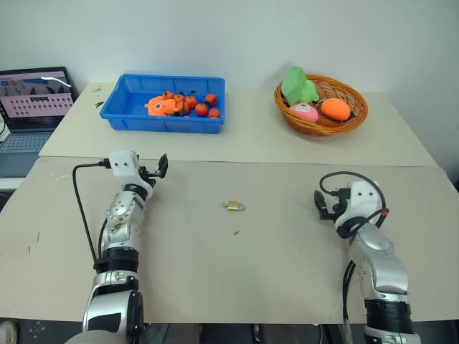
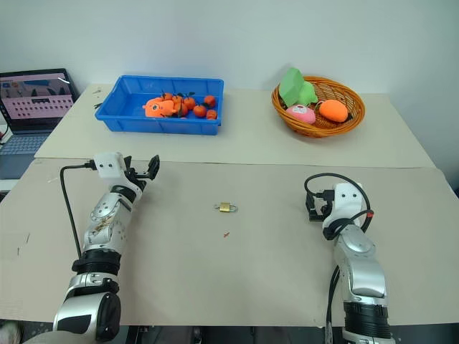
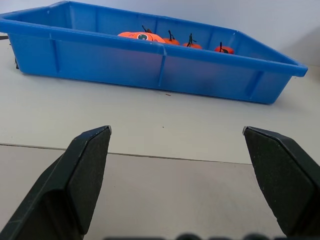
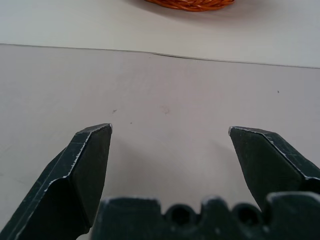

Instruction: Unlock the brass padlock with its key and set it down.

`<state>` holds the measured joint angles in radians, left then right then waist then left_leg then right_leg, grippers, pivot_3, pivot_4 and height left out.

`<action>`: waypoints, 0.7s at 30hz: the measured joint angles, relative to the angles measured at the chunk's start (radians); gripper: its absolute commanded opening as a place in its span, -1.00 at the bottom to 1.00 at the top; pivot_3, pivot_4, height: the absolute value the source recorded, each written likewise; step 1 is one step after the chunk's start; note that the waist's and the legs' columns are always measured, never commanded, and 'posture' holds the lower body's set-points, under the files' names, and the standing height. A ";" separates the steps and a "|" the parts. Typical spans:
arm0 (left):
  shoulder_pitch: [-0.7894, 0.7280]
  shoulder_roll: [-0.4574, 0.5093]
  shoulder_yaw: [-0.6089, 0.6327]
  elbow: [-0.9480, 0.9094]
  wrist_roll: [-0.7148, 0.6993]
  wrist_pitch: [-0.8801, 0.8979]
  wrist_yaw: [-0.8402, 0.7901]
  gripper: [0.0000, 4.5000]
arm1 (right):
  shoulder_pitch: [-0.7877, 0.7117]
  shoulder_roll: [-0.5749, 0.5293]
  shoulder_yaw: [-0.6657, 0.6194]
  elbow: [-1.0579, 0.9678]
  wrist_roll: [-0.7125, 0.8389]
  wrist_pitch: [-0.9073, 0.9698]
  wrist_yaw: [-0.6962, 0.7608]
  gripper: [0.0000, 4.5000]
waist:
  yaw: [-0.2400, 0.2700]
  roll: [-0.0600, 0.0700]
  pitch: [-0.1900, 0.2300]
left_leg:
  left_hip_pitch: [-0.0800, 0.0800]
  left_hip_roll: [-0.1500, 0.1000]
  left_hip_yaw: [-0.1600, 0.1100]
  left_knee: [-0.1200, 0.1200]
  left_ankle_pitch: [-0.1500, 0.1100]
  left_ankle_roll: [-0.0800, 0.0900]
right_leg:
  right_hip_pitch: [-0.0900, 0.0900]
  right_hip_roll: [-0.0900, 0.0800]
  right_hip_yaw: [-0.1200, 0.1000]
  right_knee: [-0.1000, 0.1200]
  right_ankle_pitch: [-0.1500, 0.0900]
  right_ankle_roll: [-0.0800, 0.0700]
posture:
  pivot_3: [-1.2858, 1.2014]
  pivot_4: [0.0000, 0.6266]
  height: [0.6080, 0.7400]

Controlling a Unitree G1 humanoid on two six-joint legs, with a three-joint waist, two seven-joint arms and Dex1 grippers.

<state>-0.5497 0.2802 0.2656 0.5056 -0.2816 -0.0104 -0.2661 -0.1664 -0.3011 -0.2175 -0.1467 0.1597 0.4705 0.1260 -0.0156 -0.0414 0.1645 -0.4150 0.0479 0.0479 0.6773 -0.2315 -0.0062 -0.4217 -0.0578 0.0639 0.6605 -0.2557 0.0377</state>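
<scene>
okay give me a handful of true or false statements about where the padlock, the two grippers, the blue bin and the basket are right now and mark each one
1. The brass padlock lies on the table between the two arms. True.
2. The left gripper holds the padlock. False: its fingers are open and empty, well apart from the padlock.
3. The right gripper is open. True.
4. The blue bin is empty. False: it holds small orange and red items.
5. The wicker basket sits at the far right of the table. True.
</scene>
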 measured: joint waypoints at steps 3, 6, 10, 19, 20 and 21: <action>-0.001 0.003 0.001 0.003 -0.003 0.008 -0.013 1.00 | 0.000 -0.002 0.003 0.002 -0.005 -0.004 0.001 0.96 | 0.000 0.000 0.000 | 0.000 0.000 0.000 0.000 0.000 0.000 | 0.000 0.000 0.000 0.000 0.000 0.000 | 0.03 -0.52 1.00; -0.005 0.057 -0.002 0.041 -0.023 0.055 -0.102 1.00 | 0.000 -0.014 0.014 0.020 -0.018 -0.020 0.020 0.96 | -0.006 0.000 0.000 | 0.000 0.000 0.000 0.000 0.000 0.000 | 0.000 0.001 0.000 0.000 0.000 0.000 | 0.03 -0.52 1.00; 0.025 0.111 -0.004 -0.004 -0.076 0.128 -0.247 1.00 | -0.075 -0.085 0.083 0.025 0.087 -0.022 0.279 0.96 | -0.020 0.000 0.000 | 0.000 0.000 0.000 0.000 0.000 0.000 | 0.000 0.001 0.000 0.000 0.000 0.000 | 0.03 -0.52 1.00; 0.285 0.407 -0.074 -0.405 -0.298 0.537 -0.696 1.00 | -0.297 -0.256 0.426 -0.011 0.285 0.010 1.000 0.96 | -0.041 0.000 0.001 | 0.001 0.003 -0.002 -0.001 0.000 0.000 | 0.000 0.002 0.000 -0.001 0.000 0.000 | 0.03 -0.52 1.00; 0.304 0.450 -0.076 -0.427 -0.314 0.571 -0.740 1.00 | -0.320 -0.254 0.441 0.003 0.283 0.010 1.019 0.96 | -0.041 0.000 0.001 | 0.001 0.003 -0.002 -0.001 0.000 0.000 | 0.000 0.002 -0.001 -0.001 0.000 0.000 | 0.03 -0.52 1.00; 0.324 0.491 -0.066 -0.447 -0.332 0.598 -0.778 1.00 | -0.341 -0.245 0.452 0.022 0.277 0.007 1.034 0.96 | -0.037 0.000 0.001 | 0.002 0.003 -0.002 -0.001 0.000 0.000 | 0.000 0.002 -0.001 0.000 -0.001 -0.001 | 0.03 -0.52 1.00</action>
<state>-0.2256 0.7714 0.1992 0.0581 -0.6135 0.5881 -1.0445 -0.5072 -0.5460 0.2344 -0.1247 0.4366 0.4772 1.1596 -0.0528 -0.0416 0.1656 -0.4131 0.0508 0.0459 0.6762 -0.2316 -0.0059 -0.4218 -0.0559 0.0631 0.6608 -0.2563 0.0366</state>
